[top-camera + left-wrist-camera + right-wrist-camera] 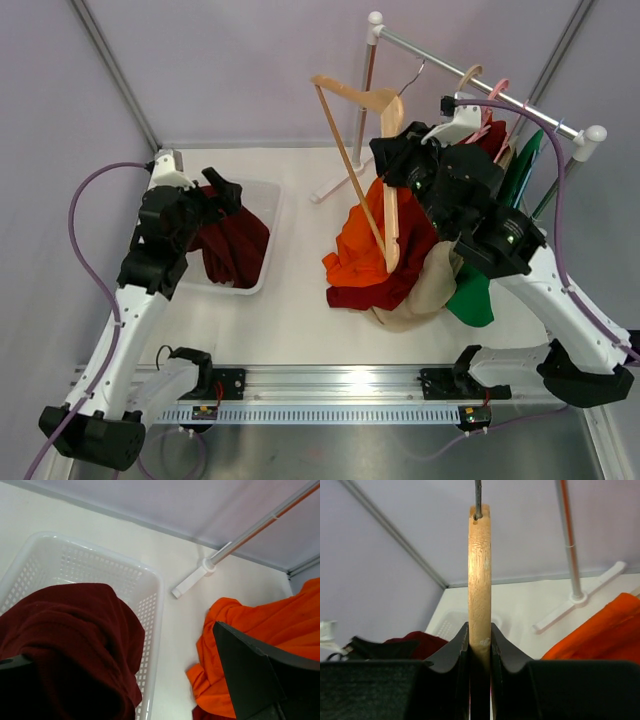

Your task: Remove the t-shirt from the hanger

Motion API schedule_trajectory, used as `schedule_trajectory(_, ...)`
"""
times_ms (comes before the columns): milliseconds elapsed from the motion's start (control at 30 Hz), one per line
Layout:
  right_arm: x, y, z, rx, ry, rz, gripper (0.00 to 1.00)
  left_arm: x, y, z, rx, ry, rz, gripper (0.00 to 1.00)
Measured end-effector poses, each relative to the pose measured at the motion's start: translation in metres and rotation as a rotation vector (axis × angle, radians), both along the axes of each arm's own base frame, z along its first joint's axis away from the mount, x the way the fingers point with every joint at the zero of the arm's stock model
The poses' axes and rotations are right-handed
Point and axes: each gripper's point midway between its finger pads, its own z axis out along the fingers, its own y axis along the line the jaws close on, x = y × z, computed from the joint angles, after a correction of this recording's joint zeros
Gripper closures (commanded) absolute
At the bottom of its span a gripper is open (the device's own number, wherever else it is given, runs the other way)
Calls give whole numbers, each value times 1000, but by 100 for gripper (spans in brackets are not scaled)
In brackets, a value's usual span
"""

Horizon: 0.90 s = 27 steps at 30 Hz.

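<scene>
Seen from above: on the left part of the bench [300, 330], a white basket [268, 262] with the dark red t-shirt [238, 245] hanging above it from one finger of the left pincer. Directly over it the left pincer [222, 190], spread wide and gripping nothing. On the right side, the right pincer [398, 150], pinching a bare wooden hanger [390, 225] that is raised in the air and tilted, well apart from the basket. Under the hanger, a pile of clothes [420, 295] on the bench, with an orange garment [360, 240] on top and dark red, beige and green pieces around it. Behind all this, a clothes rack [470, 72] with more hangers on its rail.

Through the left wrist camera: the fingers [255, 680] far apart, one at the lower right, the other only just visible in the lower left corner. Over the left one the t-shirt [70, 640], draped above the basket [90, 565]. To the right, the orange garment [260, 625] on the bench, near the white foot [192, 580] of the rack.

Through the right wrist camera: both fingers [447, 655] of the right pincer [480, 640] pressed flat against the hanger [480, 570], one on each side, with the metal hook [478, 495] at its top. Far behind on the left, the t-shirt [415, 640]; on the right, the orange garment [600, 630].
</scene>
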Motion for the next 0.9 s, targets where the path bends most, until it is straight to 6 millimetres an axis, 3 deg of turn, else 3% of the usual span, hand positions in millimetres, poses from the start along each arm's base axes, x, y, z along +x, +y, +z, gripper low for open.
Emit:
schedule_trajectory(233,37,0,-12,-118,20,-173,100,-45,-10,47,-43,-101,-106,1)
schedule_trajectory(367,57,9,-16,-191,34,-230,100,-67,-17,48,-54,-95,-172,1)
schedule_trajectory(467,71,18,-19,-237,41,-265,100,-71,-18,38,-48,-63,-182,1)
schedule_trajectory(600,89,28,-25,-283,61,-294,100,-53,-15,17,-22,23,-146,1)
schedule_trajectory(733,123,30,-21,-278,77,-354,100,-12,-11,13,25,109,-92,1)
schedule_trajectory(833,144,24,-33,-299,108,-402,100,21,-9,14,18,142,-72,1)
schedule_trajectory(900,152,20,-47,-334,138,-429,100,29,-7,5,2,174,-70,1)
